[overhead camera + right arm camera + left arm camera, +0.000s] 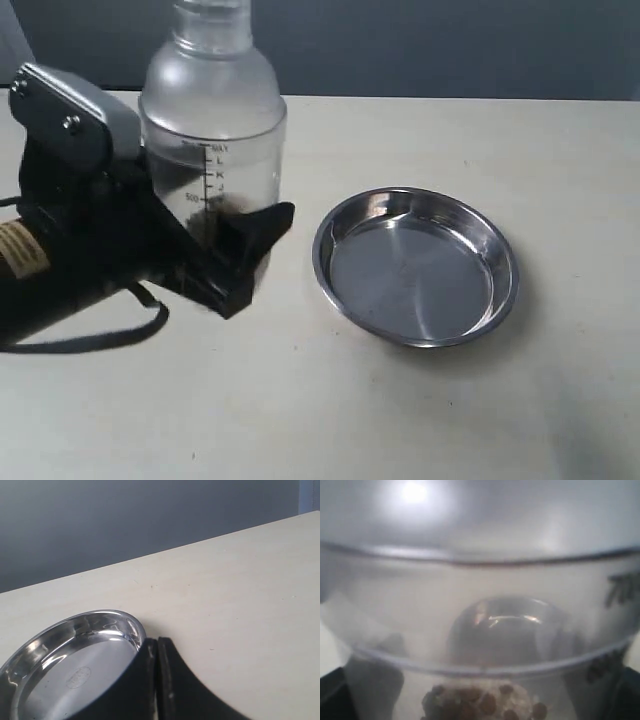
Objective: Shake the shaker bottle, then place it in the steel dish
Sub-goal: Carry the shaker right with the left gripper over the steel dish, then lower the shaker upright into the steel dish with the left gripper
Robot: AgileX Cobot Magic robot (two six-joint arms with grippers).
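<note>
The shaker bottle [212, 120] stands upright at the left of the exterior view, frosted, with black marks on its side. My left gripper [228, 238] is shut on its lower part, one black finger [258, 232] showing in front. In the left wrist view the shaker bottle [480, 575] fills the frame, with brown pellets [480, 704] at its bottom. The steel dish [415, 268] lies on the table to the right of the bottle, with nothing in it. My right gripper [158, 647] is shut, its fingertips well away from the steel dish; it holds nothing.
The pale table [450, 420] stretches round the dish. My left arm [70, 230], black with a grey wrist block, and its cable lie over the left side. A dark wall stands behind the far edge.
</note>
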